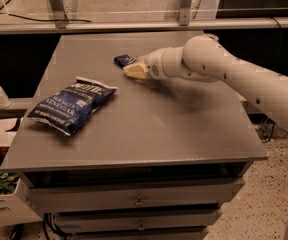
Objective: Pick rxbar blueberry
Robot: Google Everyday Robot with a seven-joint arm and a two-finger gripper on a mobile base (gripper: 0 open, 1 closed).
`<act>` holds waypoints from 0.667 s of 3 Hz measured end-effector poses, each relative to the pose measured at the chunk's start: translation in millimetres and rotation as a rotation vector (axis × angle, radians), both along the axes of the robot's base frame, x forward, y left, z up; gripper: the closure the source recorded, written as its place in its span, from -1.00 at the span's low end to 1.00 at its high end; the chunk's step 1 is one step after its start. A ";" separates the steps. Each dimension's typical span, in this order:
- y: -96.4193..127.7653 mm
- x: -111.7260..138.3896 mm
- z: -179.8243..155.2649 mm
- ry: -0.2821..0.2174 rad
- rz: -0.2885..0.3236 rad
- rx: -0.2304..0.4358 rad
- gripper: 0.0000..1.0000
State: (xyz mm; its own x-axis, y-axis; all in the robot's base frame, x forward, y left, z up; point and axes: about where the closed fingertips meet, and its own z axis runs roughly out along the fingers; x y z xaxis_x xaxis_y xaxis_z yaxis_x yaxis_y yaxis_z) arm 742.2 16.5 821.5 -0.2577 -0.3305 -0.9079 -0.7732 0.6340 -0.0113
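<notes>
Rxbar blueberry lay unlifted on the surface; our tool hovered just beside it, and we could not tell whether it was clenched or released.

One rxbar blueberry, one chip bag — one pincer, beside the bar.

The white arm comes in from the 4 o'clock edge of the view and slants up toward 10 o'clock to a rounded joint. From there the wrist runs nearly level toward 9 o'clock. The cream-coloured gripper at its end lies at about 12 o'clock from the view's centre, its tip pointing to 9 o'clock.
</notes>
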 end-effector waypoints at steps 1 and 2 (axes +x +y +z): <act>-6.3 -5.3 9.3 -0.018 -0.004 0.013 0.74; -11.1 -16.6 26.5 -0.046 0.003 0.042 1.00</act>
State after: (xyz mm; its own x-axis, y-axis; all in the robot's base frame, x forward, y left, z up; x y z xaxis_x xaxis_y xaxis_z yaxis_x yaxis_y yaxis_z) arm 725.6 5.4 848.0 -0.2142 -0.2922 -0.9320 -0.7743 0.6325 -0.0204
